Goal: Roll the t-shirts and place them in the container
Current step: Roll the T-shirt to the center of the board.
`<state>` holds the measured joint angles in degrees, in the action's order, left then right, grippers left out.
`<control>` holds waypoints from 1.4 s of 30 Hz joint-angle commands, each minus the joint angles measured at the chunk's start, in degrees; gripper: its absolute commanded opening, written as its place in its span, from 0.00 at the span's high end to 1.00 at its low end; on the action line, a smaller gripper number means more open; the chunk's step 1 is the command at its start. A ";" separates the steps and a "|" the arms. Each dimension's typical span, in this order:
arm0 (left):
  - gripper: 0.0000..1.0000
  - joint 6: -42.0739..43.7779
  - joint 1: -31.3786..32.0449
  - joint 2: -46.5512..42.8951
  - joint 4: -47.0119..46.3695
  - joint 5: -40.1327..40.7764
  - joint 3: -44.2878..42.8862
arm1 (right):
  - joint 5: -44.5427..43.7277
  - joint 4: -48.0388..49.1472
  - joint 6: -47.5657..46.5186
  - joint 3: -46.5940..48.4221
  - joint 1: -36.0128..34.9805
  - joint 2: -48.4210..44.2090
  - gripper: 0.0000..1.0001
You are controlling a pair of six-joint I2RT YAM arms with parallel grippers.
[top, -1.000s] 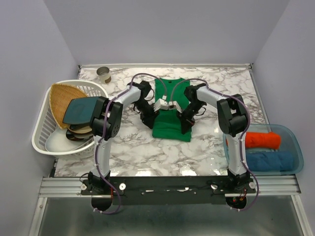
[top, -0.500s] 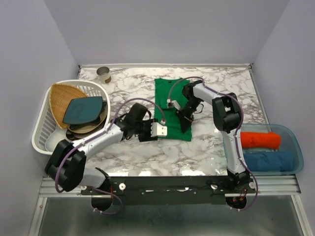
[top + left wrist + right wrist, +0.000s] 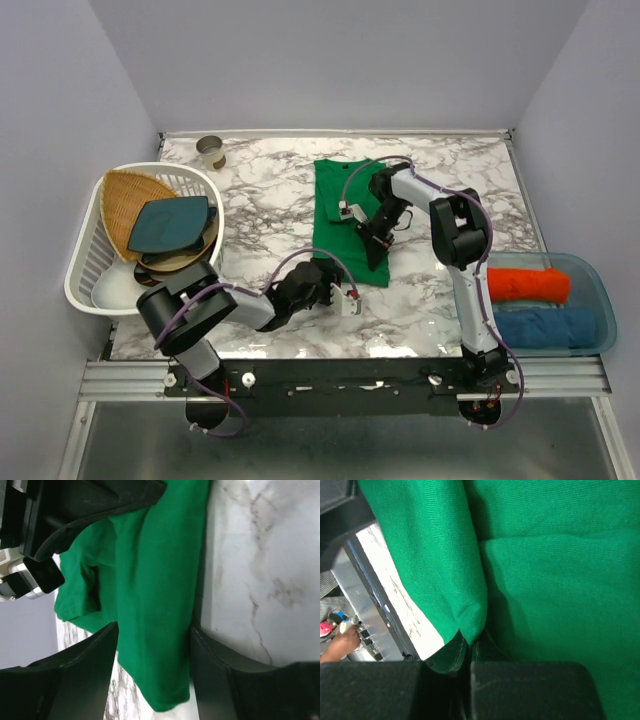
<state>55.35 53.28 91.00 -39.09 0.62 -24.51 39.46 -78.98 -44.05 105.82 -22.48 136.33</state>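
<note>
At the far left of the desk (image 3: 270, 200) we see a white basket (image 3: 78, 280) holding a wicker tray (image 3: 122, 195) and a teal plate (image 3: 170, 222), with a small cup (image 3: 210, 152) behind it. None of this belongs to the rolling job.

Moving right, the left arm reaches low along the near edge. The left hand (image 3: 345, 296) sits at the near left corner of the green t-shirt (image 3: 338, 255). In its wrist view this hand (image 3: 152, 630) is released: the two dark fingers (image 3: 75, 680) stand wide apart with the near edge of the green cloth (image 3: 150, 580) lying between them, not pinched.

The shirt itself lies in the middle of the desk as a long narrow strip running away from us, mostly flat, with no rolled part that we can make out.

At its right edge, the right hand (image 3: 352, 215) rests on the cloth. Its wrist view shows it (image 3: 469, 647) clenched on a fold of the green fabric (image 3: 550, 580), lifting one edge slightly off the marble.

At the far right a clear bin (image 3: 600, 290) holds an orange-red roll (image 3: 533, 285) and a blue roll (image 3: 545, 325), lying side by side.

We judge two shirts finished and stowed, while the green one is only prepared. What remains, as we read it, is to grip its near edge, roll it up along its length and place it with the others.
</note>
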 commanded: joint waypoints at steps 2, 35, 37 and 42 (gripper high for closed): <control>0.48 5.03 0.95 6.56 -6.54 9.83 -0.27 | -5.98 3.57 -1.74 0.53 0.24 3.24 0.94; 1.00 -18.08 -13.20 7.61 63.77 -26.18 -39.10 | -13.36 71.06 -10.18 -66.27 -9.15 -62.07 0.00; 1.00 -18.61 -13.99 7.96 64.93 -28.04 -40.08 | -14.50 74.39 -8.25 -67.23 -9.86 -61.89 0.01; 1.00 -19.05 -15.22 8.58 67.65 -33.57 -41.75 | -16.17 77.30 -8.69 -69.26 -12.06 -60.05 0.00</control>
<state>38.15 38.65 98.54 22.83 -23.42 -64.27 26.74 -9.58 -52.97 38.09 -32.77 74.61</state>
